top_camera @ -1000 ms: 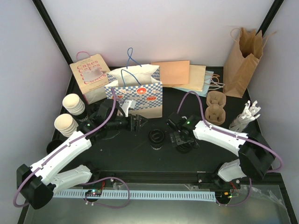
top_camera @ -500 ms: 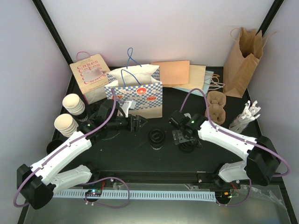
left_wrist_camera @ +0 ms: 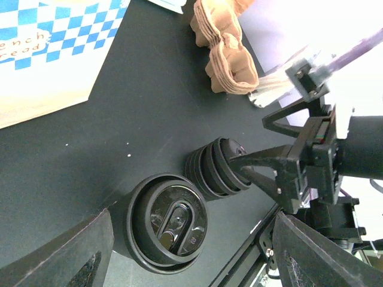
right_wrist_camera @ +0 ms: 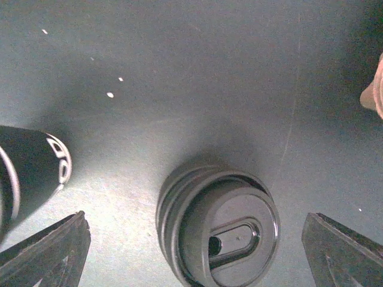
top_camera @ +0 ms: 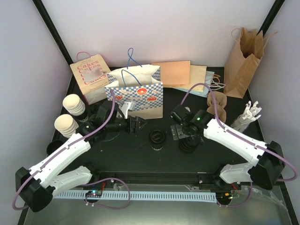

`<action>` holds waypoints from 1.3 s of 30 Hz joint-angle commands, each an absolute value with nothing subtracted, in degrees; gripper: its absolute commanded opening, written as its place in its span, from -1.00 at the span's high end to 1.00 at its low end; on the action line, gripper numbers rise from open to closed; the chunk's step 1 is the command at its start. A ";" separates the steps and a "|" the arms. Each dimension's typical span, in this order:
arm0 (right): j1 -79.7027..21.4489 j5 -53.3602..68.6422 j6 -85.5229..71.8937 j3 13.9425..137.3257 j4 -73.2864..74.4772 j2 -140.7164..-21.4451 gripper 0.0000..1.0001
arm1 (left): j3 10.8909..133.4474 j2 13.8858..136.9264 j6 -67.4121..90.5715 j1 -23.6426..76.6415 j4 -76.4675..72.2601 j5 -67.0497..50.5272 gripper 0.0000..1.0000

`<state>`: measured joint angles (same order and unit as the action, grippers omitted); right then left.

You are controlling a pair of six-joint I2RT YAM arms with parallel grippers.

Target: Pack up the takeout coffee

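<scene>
- Near the middle of the black table (top_camera: 126, 157), toward its near edge, a stack of round black plastic lids (right_wrist_camera: 221, 230) sits right below the right gripper (top_camera: 183, 135). The gripper's fingers are spread wide well above the stack and grasp nothing. They do not touch the rim.
- Just to the left, apart from that stack, sits a second pile of black lids (top_camera: 157, 138) with its sip slot facing up.
- A little farther in, the left gripper (top_camera: 137, 124) hangs between that pile and the bags, its fingers released and empty.
- At the left edge stand two stacks of cream-white ribbed paper cups (top_camera: 65, 125), one behind the other, well apart from the lids.
- Beyond the right gripper lie brown moulded-pulp cup carriers (top_camera: 216, 105), with white plastic cutlery (top_camera: 246, 117) near the right edge.
- At the far middle a blue-and-white checked paper bag (top_camera: 140, 96) stands open. A tall brown paper bag (top_camera: 243, 61) stands in the far right corner.
- The lids are probably very light, thin, glossy and slippery, and nested snugly, so lifting one may drag others with it. A gentle pinch across opposite sides of the rim looks best.
- The cups look light and easy to crush. The ribbed wall near the rolled rim should give the firmest hold.
</scene>
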<state>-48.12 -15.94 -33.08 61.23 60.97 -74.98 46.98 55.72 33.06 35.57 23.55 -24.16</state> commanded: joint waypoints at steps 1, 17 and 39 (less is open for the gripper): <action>-47.94 -14.52 -31.78 64.38 60.42 -74.03 -0.92 | 47.11 54.00 32.04 35.03 24.43 -22.78 -0.51; -46.73 -15.74 -48.23 68.07 53.53 -81.96 0.98 | 46.49 49.65 30.72 34.60 26.43 -20.43 -0.52; -46.04 -8.92 -57.93 60.18 49.44 -89.63 0.98 | 45.46 48.52 29.66 34.04 27.74 -19.42 -0.52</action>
<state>-46.35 -10.72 -55.05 61.67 50.52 -88.44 45.87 49.43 30.39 34.46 27.66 -20.12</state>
